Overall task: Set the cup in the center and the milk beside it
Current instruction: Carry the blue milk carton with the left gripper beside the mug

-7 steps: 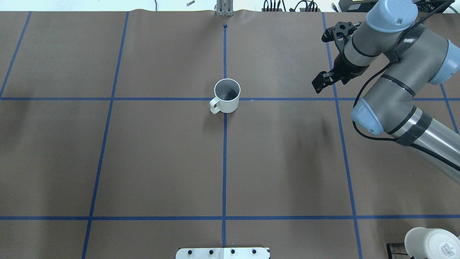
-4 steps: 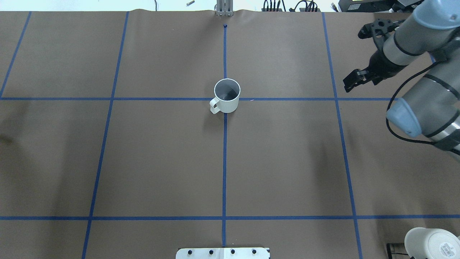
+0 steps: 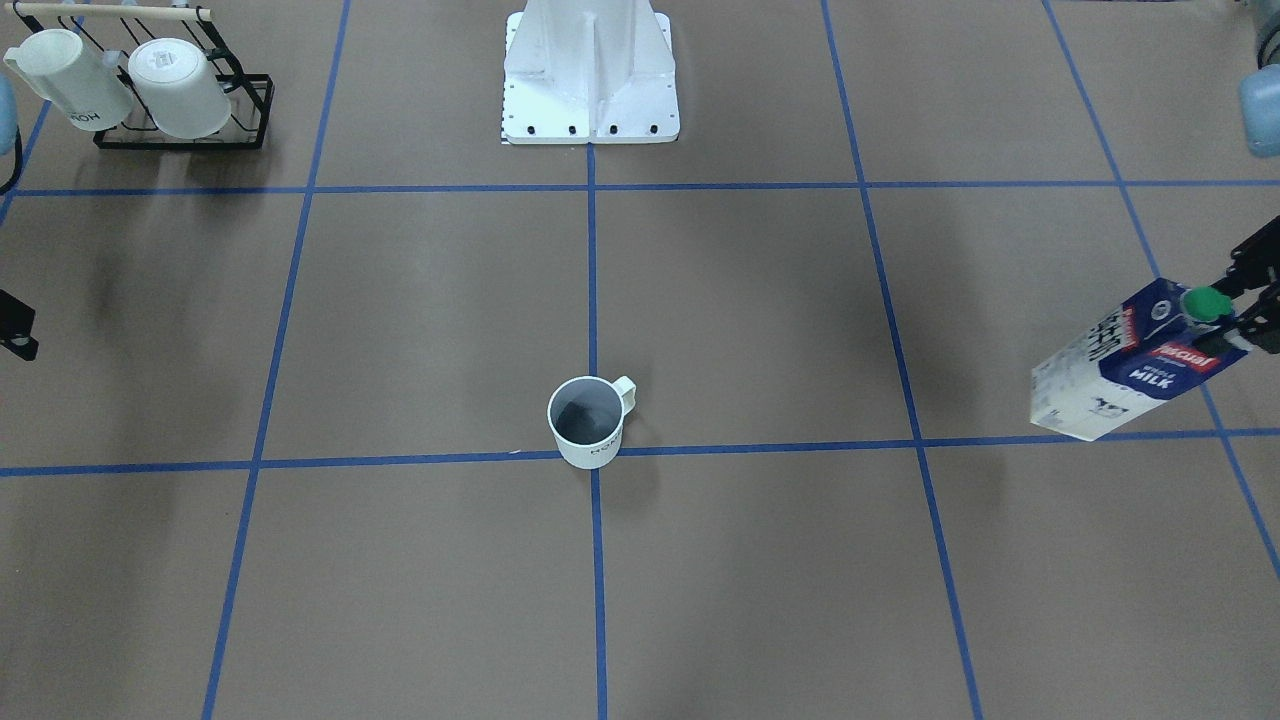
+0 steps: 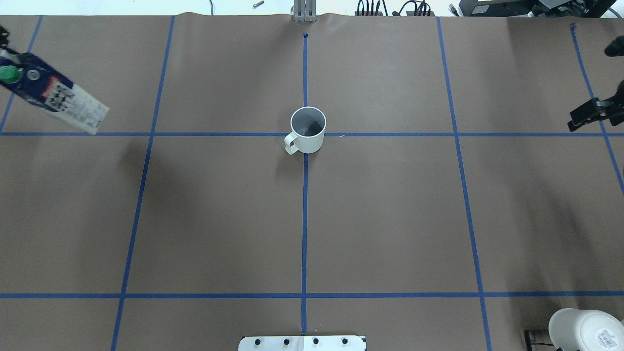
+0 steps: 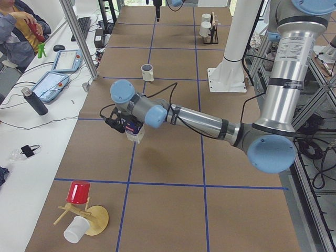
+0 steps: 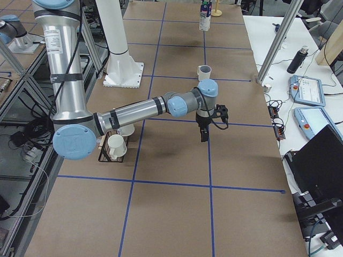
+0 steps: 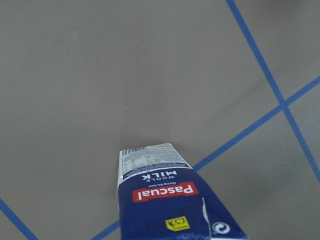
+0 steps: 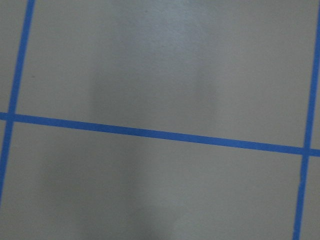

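The cup (image 4: 307, 129), a white mug with a dark grey inside, stands upright on the centre tape cross, also in the front view (image 3: 587, 422). The milk (image 4: 56, 101) hangs tilted above the table at the far left, green cap uppermost, also in the front view (image 3: 1125, 368) and the left wrist view (image 7: 165, 197). My left gripper (image 3: 1242, 308) is shut on its gable top. My right gripper (image 4: 582, 117) is at the far right edge, far from the cup. Its fingers look apart and empty.
A black rack (image 3: 180, 135) with two other white mugs stands near my right side; one mug (image 4: 585, 329) shows in the overhead view. The white base plate (image 3: 590, 105) is at the middle. A wooden stand with a red cup (image 5: 79, 193) is at the left end.
My right arm has pulled back to the right edge, away from the cup. The milk, held by my left gripper, has come into view at the left edge. The cup has not moved.
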{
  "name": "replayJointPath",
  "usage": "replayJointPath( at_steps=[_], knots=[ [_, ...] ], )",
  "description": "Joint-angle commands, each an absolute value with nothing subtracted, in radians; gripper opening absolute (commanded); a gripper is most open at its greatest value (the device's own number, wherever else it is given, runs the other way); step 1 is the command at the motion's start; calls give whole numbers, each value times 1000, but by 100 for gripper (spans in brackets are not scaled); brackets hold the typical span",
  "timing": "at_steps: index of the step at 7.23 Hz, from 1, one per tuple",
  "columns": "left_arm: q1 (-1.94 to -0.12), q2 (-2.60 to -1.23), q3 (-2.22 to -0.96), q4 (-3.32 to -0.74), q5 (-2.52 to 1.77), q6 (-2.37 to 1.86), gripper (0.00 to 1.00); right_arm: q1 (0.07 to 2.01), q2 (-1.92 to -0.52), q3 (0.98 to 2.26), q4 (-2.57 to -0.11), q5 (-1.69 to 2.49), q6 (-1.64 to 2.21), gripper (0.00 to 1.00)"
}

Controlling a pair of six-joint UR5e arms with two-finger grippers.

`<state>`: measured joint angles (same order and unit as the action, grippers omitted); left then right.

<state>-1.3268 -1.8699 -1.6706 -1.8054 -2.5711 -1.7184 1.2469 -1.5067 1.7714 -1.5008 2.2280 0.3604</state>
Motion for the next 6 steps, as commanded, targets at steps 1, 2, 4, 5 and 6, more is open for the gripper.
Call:
replayJointPath(
  at_steps=[1,2,4,5,6],
  knots=[
    [-1163,-2129,-1631,-1675,-2418,-1851,48,1340,-1583,1744,-1496,2235,325,100],
    [-1085,-2231,-1584,-1622,-2354,-1891,48,1373,-1595,1744,-1496,2246,324,100],
    [-968,-2412,-1437,-1628,-2277,-2018,49,1396,-1618,1744,-1497,2282,280,100],
    [-936,-2472,-1366,-1652,-2232,-2055,49,1404,-1630,1752,-1494,2322,276,100],
    [-921,-2491,-1308,-1752,-2224,-2112,49,1405,-1644,1758,-1491,2341,276,100]
  ],
)
